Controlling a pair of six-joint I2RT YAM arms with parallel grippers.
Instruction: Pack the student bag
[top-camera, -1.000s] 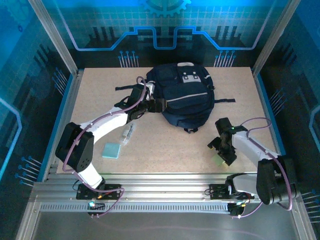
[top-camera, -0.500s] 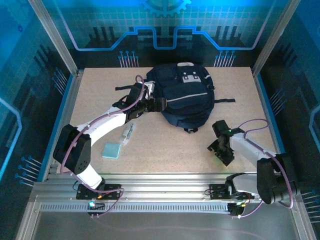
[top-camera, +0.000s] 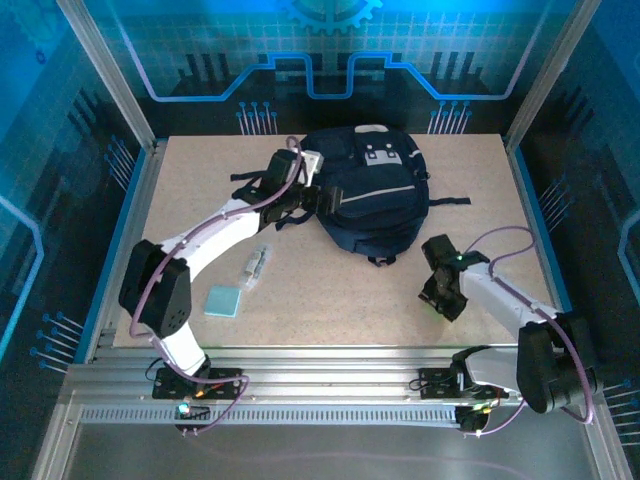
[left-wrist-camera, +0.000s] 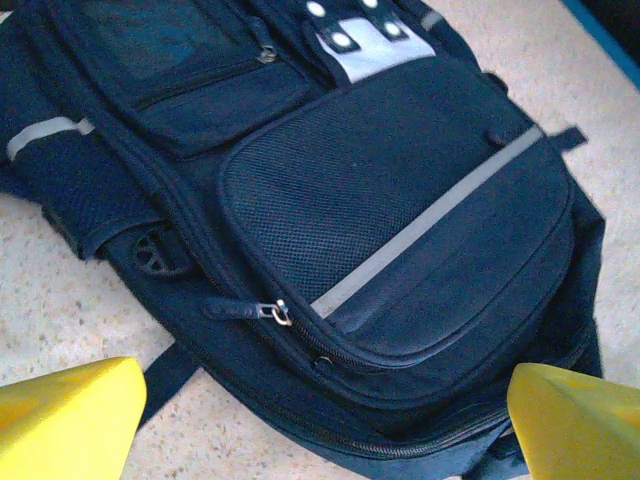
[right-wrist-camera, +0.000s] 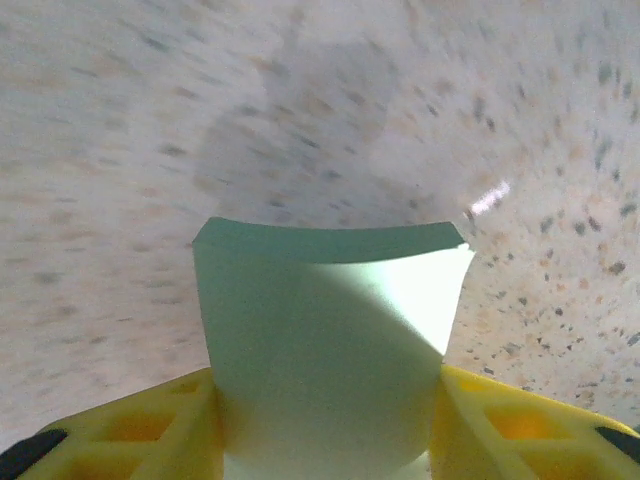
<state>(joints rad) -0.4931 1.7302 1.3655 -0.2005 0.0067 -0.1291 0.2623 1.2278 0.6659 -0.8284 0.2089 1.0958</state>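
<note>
The student bag (top-camera: 372, 195) lies flat at the back middle of the table, dark navy with a grey patch and thin pale stripes. My left gripper (top-camera: 312, 197) hovers at its left side, open. In the left wrist view its yellow fingertips (left-wrist-camera: 70, 405) stand wide apart over the bag's (left-wrist-camera: 400, 200) front pockets, with a zipper pull (left-wrist-camera: 275, 312) just ahead. My right gripper (top-camera: 438, 299) is low over the table at the right. Its fingers (right-wrist-camera: 140, 430) press both sides of a pale green pad (right-wrist-camera: 325, 330), which bows between them.
A light blue square pad (top-camera: 222, 300) and a small clear packet (top-camera: 256, 266) lie on the table front left. A bag strap (top-camera: 450, 201) trails to the right. The speckled tabletop (top-camera: 330, 300) is bordered by a metal frame.
My left gripper has swung back and up along the bag's left side. My right gripper has narrowed onto the green pad and shifted slightly.
</note>
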